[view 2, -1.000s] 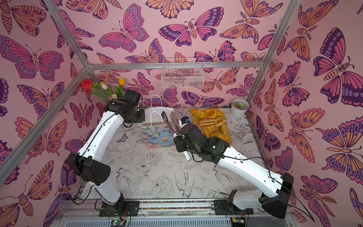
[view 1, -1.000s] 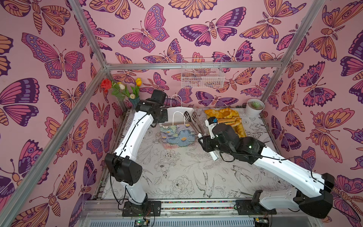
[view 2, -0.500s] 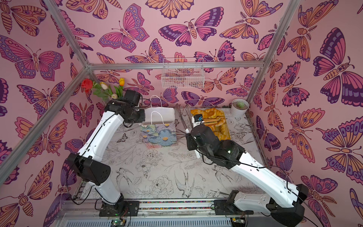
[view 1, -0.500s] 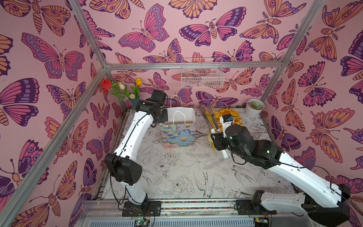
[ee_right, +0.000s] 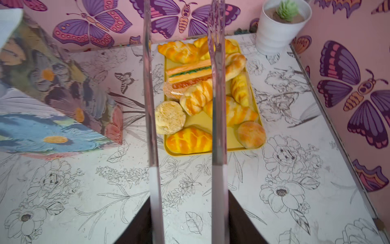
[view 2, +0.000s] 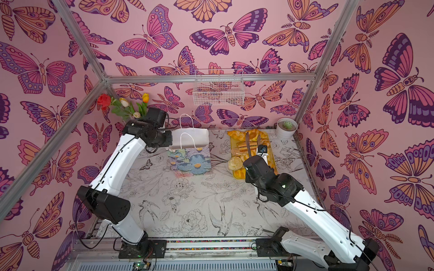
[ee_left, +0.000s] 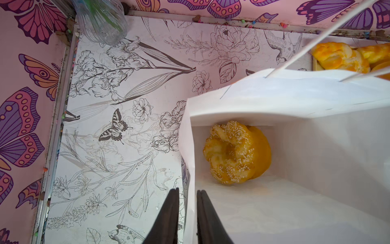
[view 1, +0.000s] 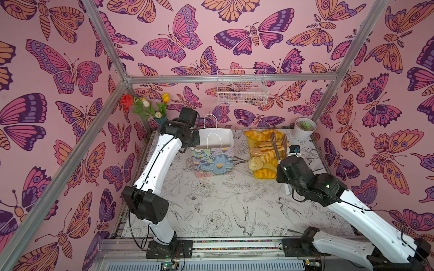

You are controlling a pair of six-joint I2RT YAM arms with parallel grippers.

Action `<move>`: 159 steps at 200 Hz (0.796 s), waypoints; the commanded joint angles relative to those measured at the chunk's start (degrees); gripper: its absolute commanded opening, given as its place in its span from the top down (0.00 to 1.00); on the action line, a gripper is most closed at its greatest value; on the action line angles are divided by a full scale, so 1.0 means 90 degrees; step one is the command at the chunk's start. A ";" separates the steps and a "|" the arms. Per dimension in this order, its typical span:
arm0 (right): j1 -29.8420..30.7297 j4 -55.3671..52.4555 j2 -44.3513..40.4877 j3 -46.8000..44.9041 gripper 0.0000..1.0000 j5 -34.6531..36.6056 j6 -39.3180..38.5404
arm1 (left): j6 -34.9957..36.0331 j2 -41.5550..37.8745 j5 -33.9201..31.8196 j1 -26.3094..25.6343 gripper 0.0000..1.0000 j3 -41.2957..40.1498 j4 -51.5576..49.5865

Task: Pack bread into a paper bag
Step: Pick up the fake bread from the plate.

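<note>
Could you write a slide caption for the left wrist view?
Left gripper holds the paper bag's wall; one seeded bun lies inside.

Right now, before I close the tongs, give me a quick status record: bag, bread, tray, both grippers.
bag: upright, mouth open, beside the tray on the left arm's side, not touching it
in bag: one seeded ring, at the bottom
tray: yellow, piled with bread
left gripper: shut on the bag's wall, one finger inside, one outside
right gripper: holding tongs
tongs: open, empty, over the bread on the tray
</note>
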 commanded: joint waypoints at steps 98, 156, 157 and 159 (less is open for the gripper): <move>-0.1704 0.0721 0.0381 0.0082 0.52 -0.2884 0.1793 | -0.0155 -0.0182 -0.0410 -0.0024 0.79 -0.0301 0.0043; -0.2109 0.0942 0.0550 0.0108 0.53 -0.3495 0.2582 | -0.0145 -0.0190 -0.0544 -0.0024 0.79 -0.0375 0.0058; -0.2112 0.0944 0.0549 0.0114 0.53 -0.3502 0.2585 | -0.0145 -0.0187 -0.0547 -0.0024 0.79 -0.0378 0.0055; -0.2111 0.0945 0.0560 0.0118 0.53 -0.3515 0.2595 | -0.0152 -0.0190 -0.0554 -0.0024 0.79 -0.0379 0.0053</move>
